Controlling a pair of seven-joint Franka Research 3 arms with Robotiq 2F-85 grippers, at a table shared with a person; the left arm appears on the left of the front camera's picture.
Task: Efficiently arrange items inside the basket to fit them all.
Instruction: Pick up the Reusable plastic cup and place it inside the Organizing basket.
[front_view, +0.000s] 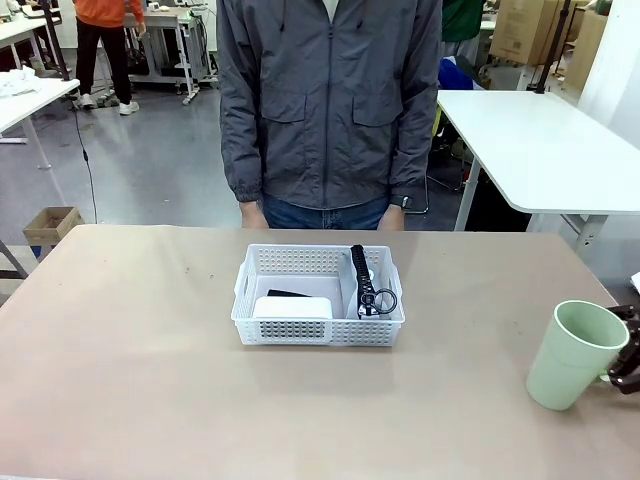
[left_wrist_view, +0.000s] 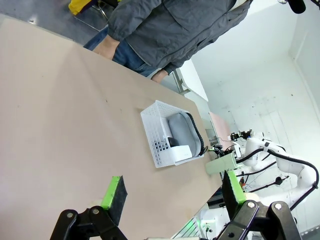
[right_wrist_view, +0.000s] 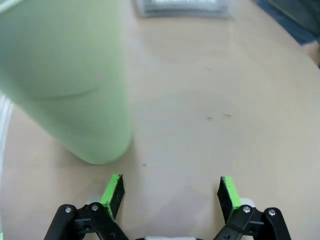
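In the right wrist view the cup (right_wrist_view: 70, 75) looms at about 10 o'clock of the right claw (right_wrist_view: 171, 194), outside the jaws and just beyond the pad (right_wrist_view: 114, 191) on the picture's left. The claw is spread wide and grips nothing. From the front the cup stands on the table (front_view: 150, 350) at roughly 4 o'clock of the basket (front_view: 320, 330), well apart from it. The claw is at the cup's 3 o'clock, so close that it may be touching, though the picture's edge cuts most of it off. The left claw (left_wrist_view: 173, 192) hangs over bare table, its jaws likewise wide and empty, with the basket at its 12 o'clock. In the basket the box (front_view: 292, 307) lies at the near wall, and the stapler (front_view: 288, 294) is a dark sliver behind it, mostly hidden. The pouch (front_view: 360, 275) stands on edge along the right side, its ring (front_view: 385, 300) toward the near wall. In the right wrist view the cup's rim is cut off and the basket is a blur at 12 o'clock.
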